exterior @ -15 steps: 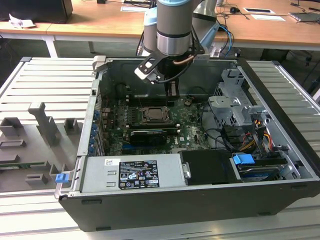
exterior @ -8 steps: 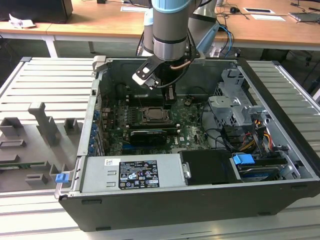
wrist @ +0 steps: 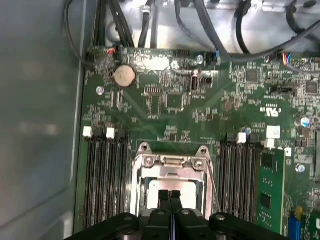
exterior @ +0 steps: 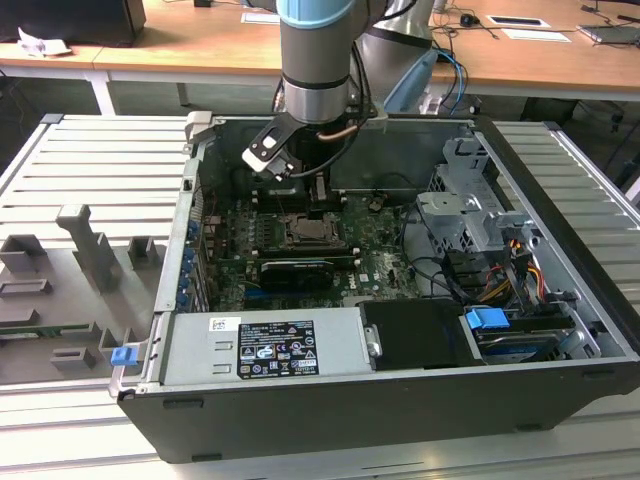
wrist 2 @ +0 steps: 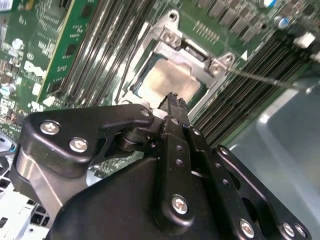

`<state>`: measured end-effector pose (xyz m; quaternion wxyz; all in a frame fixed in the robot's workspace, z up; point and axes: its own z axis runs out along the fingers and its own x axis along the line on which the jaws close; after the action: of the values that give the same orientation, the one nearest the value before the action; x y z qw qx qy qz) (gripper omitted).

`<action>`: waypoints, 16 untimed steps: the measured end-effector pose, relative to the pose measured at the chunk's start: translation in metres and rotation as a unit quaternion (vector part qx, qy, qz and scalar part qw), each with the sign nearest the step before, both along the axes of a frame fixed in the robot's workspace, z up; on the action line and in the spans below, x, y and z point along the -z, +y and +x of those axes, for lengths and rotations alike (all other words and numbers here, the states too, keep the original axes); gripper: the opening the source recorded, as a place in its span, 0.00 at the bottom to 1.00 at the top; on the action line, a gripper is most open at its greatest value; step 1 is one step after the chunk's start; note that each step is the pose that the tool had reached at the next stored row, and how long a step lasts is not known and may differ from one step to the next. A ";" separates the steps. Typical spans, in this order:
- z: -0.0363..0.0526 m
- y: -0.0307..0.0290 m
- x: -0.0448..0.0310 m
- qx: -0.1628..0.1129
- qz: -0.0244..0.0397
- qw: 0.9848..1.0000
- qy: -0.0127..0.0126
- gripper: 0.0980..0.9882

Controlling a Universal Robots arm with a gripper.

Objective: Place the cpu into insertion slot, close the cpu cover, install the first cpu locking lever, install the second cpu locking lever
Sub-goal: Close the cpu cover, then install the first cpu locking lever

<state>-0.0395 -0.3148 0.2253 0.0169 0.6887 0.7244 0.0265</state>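
Vertically poised, the end effector [wrist: 171, 193], pinched closed, points at the cpu [wrist: 192, 195].

Grey-and-blue cylindrical robot arm [exterior: 318, 50] points straight down from above, wrist vertical, its black metal two-finger gripper [wrist: 170, 194] hanging low with both fingertips pressed tightly together.

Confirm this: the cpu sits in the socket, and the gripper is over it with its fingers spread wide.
Not quite. The first wrist view shows the gripper shut, not spread wide. The rest stands: it is over the cpu, which is seated.
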 end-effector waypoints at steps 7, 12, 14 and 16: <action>-0.0086 0.0000 0.0002 -0.001 0.000 1.000 0.000 0.01; -0.0100 0.0000 -0.0011 -0.001 -0.001 1.000 0.000 0.01; -0.0101 0.0000 -0.0022 -0.001 -0.001 1.000 0.000 0.01; -0.0100 0.0000 -0.0030 -0.001 -0.001 1.000 0.000 0.01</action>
<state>-0.0495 -0.3148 0.2283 0.0178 0.6881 0.7250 0.0256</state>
